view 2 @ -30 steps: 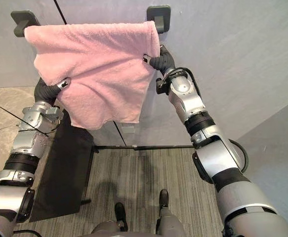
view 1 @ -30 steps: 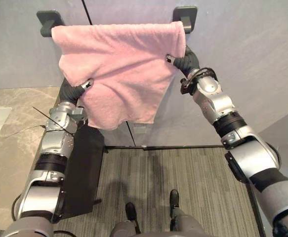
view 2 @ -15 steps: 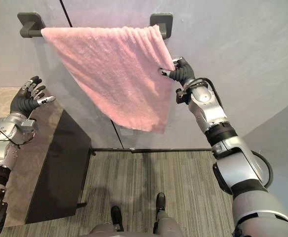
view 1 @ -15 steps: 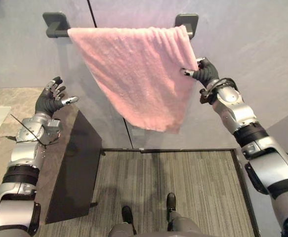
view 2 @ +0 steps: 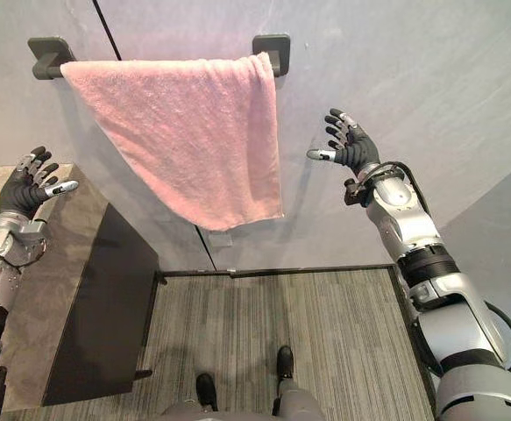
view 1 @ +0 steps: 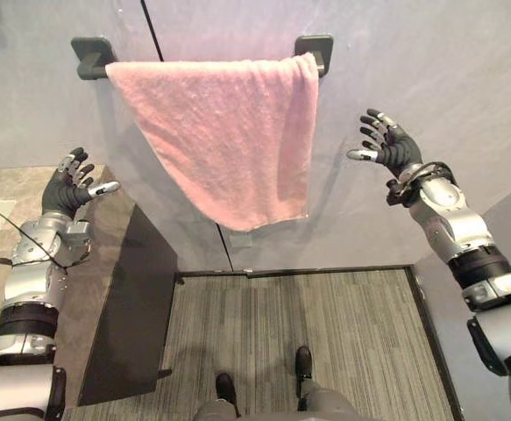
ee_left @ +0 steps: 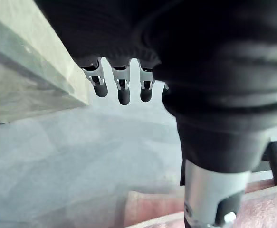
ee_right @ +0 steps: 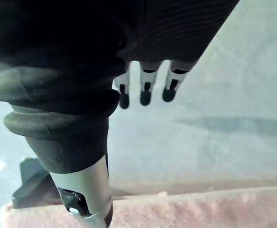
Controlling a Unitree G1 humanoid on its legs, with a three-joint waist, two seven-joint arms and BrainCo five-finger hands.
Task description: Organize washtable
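Pink towel (view 1: pixel 224 132) drapes the wall bar (view 1: pixel 95 63) (lower edge slanting); left hand (view 1: pixel 67 186) and right hand (view 1: pixel 393 149) splayed wide.

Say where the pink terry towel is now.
In the left eye view, the pink terry towel hangs centre-left over the dark wall rail, between the left hand and right hand, touching neither.

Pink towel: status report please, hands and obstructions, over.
Left robot hand open, empty. Right robot hand open, empty. Pink towel draped over wall rail, lower edge slanted. Nothing blocking it.
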